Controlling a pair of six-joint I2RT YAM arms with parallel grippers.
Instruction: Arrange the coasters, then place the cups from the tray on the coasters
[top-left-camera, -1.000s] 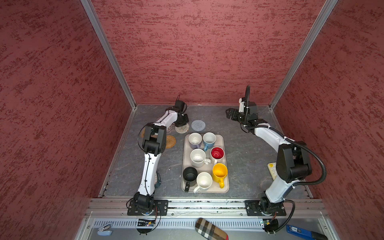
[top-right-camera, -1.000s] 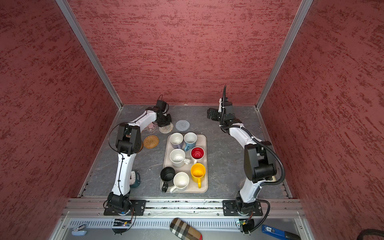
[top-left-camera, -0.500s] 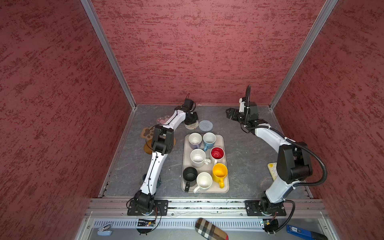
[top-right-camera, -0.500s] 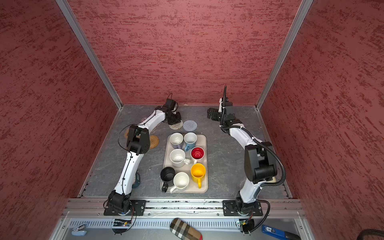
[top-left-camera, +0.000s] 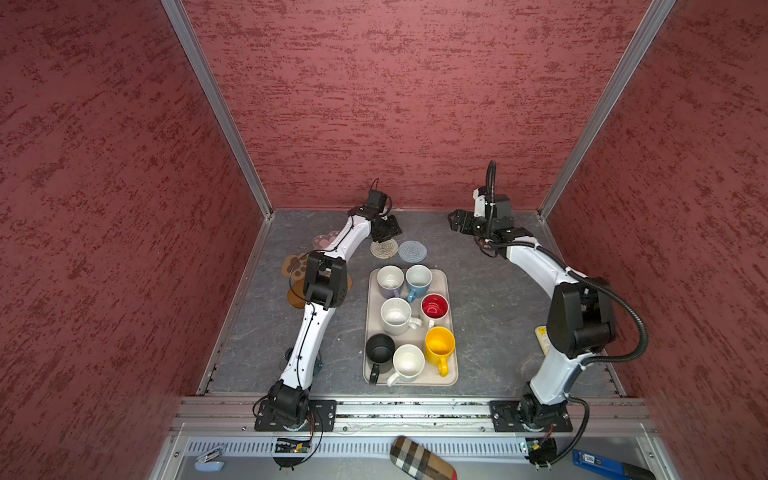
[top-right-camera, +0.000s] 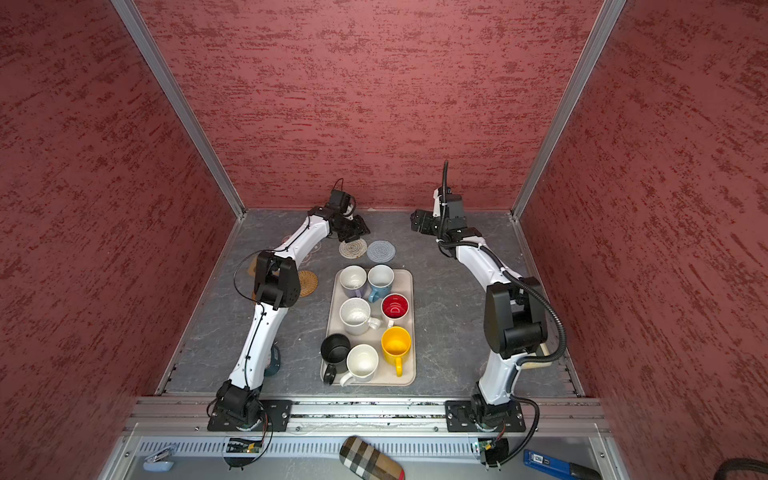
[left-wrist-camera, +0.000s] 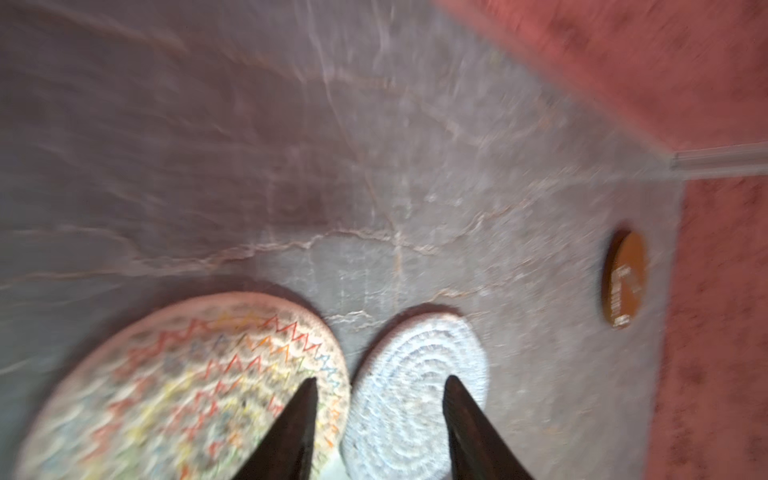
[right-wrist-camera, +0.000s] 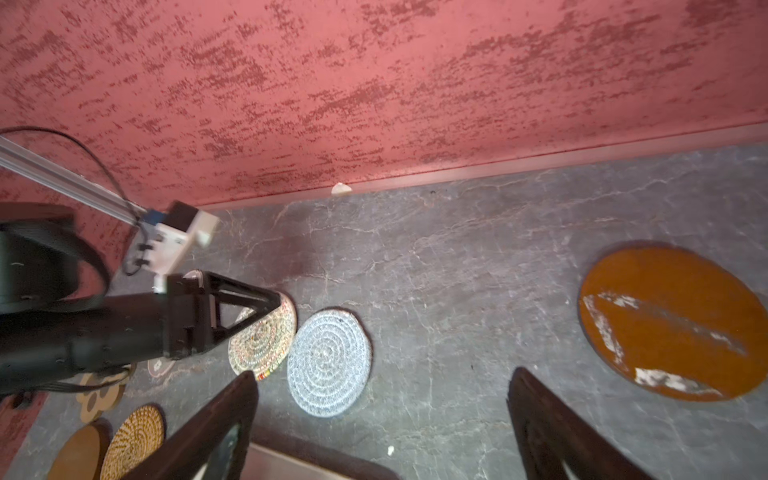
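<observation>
My left gripper (left-wrist-camera: 380, 380) hung half open and empty just above the pale woven mat (left-wrist-camera: 187, 386), while my right gripper (right-wrist-camera: 382, 374), wide open and empty, was the nearer 1 to the brown mat (right-wrist-camera: 669, 324) at the back of the table (right-wrist-camera: 457, 270).

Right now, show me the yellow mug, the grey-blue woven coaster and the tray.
yellow mug (top-left-camera: 439, 344), in a top view, on its inside.
grey-blue woven coaster (top-left-camera: 412, 251), in a top view, on its centre.
tray (top-left-camera: 443, 279), in a top view, on a bare far corner.

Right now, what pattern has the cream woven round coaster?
The cream woven round coaster shows multicoloured zigzags; clearest in left wrist view.
</observation>
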